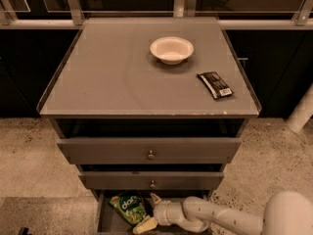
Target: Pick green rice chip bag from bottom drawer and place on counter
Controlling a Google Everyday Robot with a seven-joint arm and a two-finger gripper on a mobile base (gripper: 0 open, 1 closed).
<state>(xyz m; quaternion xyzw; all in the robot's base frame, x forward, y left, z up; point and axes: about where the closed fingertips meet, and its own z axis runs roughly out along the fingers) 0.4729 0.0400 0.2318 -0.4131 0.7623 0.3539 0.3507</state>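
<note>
fingers (145, 224) spread at the green rice chip bag (128, 207) in the bottom drawer (108, 222)
the fingers stand apart, one tip above and one below the bag's right edge; the bag lies in the open drawer just left of them. well above them, the table (107, 77) carries a white bowl (171, 49) and a black wrapper (215, 84).

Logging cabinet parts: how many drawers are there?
3: top drawer, middle drawer, the bottom drawer, open, where the gripper sits beside the green rice chip bag. None seem hidden.
</note>
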